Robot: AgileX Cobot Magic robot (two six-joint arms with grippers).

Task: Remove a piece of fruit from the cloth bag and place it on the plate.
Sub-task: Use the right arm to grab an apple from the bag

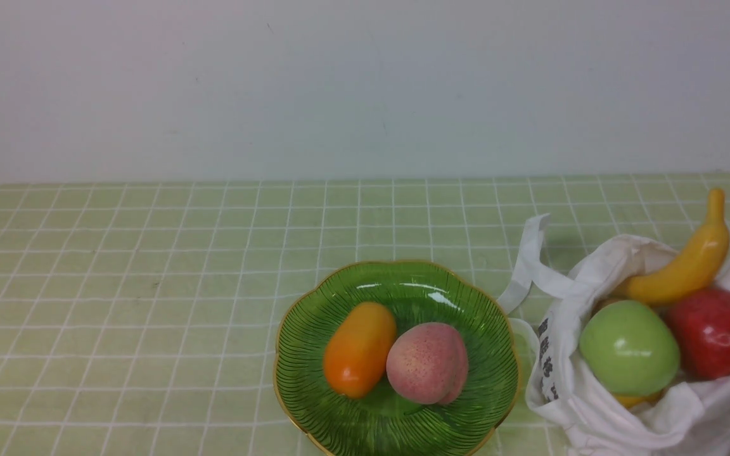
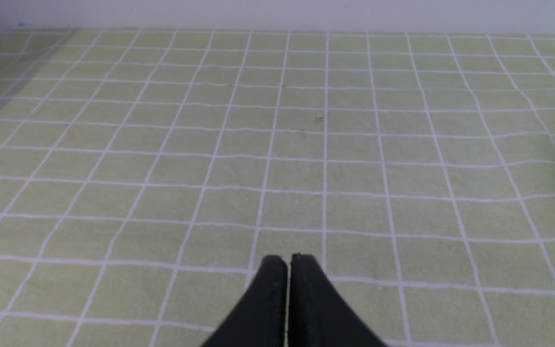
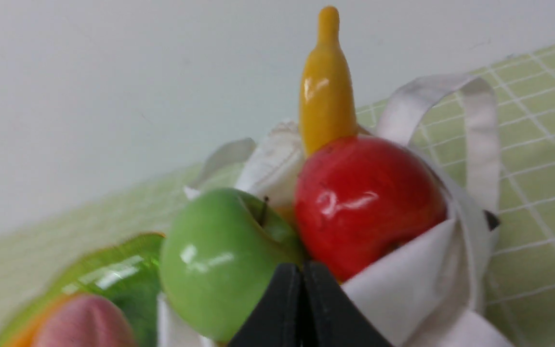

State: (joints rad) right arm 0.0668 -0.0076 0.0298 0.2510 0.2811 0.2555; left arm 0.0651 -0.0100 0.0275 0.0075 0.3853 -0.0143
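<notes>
1. Expect the apple [image 1: 629, 347] to feel light, stiff and slippery; grip across its widest middle.
2. Find it in the bag [image 1: 599, 418] mouth, at 3 o'clock from the plate [image 1: 403, 285], with the red apple [image 1: 717, 332] touching at its 3 o'clock.
3. Note the right claw [image 3: 302, 270] pinched closed, empty, just short of the apple; left claw [image 2: 287, 262] likewise closed, over the desk [image 2: 162, 144].

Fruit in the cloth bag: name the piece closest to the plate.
The light-green apple, at the edge of the cloth bag facing the plate. The red apple sits beyond it, and the yellow banana pokes up behind both.
</notes>
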